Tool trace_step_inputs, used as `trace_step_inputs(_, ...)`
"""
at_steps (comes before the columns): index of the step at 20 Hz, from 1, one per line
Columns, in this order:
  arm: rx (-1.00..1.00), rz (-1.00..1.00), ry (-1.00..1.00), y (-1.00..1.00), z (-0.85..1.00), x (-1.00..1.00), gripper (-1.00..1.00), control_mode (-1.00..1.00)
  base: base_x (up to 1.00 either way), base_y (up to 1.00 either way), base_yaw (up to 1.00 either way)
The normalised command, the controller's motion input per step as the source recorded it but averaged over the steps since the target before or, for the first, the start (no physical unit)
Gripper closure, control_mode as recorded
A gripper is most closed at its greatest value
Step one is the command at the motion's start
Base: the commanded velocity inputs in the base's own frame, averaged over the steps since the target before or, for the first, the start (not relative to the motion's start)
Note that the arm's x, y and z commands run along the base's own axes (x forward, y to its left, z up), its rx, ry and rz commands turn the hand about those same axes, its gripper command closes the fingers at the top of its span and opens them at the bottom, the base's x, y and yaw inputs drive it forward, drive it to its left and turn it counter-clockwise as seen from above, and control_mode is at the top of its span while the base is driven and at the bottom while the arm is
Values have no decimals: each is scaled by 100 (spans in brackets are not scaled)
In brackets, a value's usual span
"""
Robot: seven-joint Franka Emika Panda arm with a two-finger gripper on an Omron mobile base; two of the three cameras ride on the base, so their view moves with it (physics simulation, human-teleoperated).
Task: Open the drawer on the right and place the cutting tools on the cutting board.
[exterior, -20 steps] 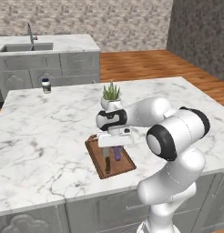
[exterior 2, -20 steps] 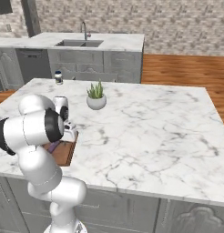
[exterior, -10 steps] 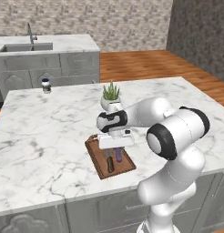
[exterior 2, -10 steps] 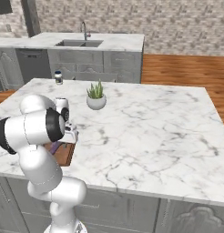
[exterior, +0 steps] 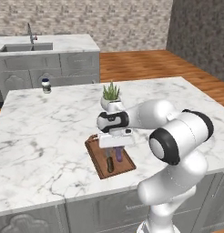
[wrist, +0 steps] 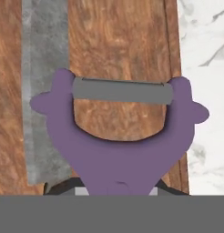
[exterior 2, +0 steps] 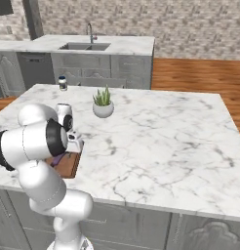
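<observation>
Reddish-brown wood of the cutting board [exterior: 101, 164] lies near the front edge of the marble island [exterior: 50, 132], and both cutting tools are over it. The knife [exterior: 109, 162] lies flat on the board, dark handle toward the near end. The purple peeler [wrist: 118, 136] (its Y-shaped head fills the hand view) sits right of the knife's grey blade, gripped by the gripper [exterior: 116, 146] with its jaws narrowly set on the handle. A potted plant [exterior: 111, 97] stands just beyond the board.
</observation>
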Motion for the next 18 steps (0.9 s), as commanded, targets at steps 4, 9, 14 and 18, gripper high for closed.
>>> trace_step_inputs(4,0,0,-6,-13,0,-33,100,-100,0,0,0)
trace_step_inputs(9,0,0,0,-3,0,-11,100,-100,0,0,0)
trace_step_inputs(14,0,0,0,0,-2,9,-100,-100,0,0,0)
trace_step_inputs(18,0,0,0,0,-1,19,-100,-100,0,0,0)
